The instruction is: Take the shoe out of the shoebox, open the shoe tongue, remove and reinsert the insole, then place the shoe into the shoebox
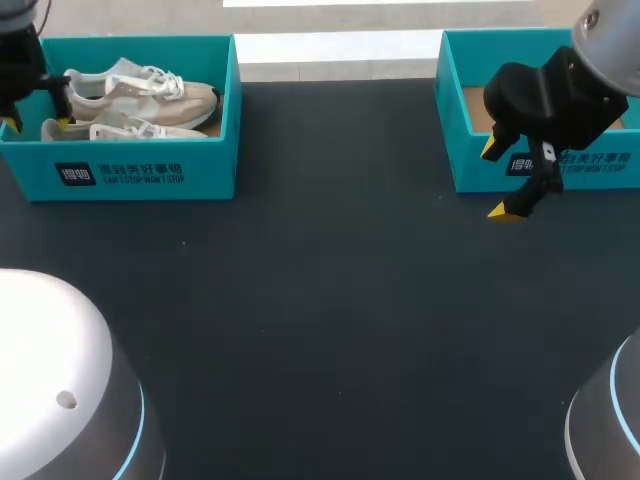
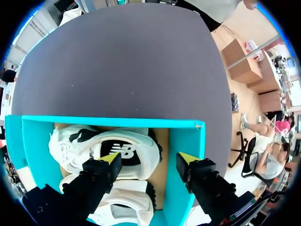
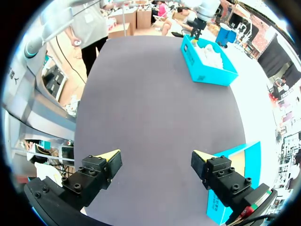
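**Shoes lie in the left box, both claws wide and empty**

Shoes, a pale pair, lie side by side on their sides inside the teal shoebox at the table's far left. One shoe is against the back wall and the other shoe is just in front of it, touching it. The left claw hangs over this box with its fingers spread wide and gripping nothing. One yellow tip is above the shoes, the other above the box's side wall.

A second teal box stands at the far right, well apart from the first. A strip of brown floor shows inside it, and the right arm hides the rest. The right claw hangs in front of that box's front wall, also wide open and empty. Between the boxes is the dark table.
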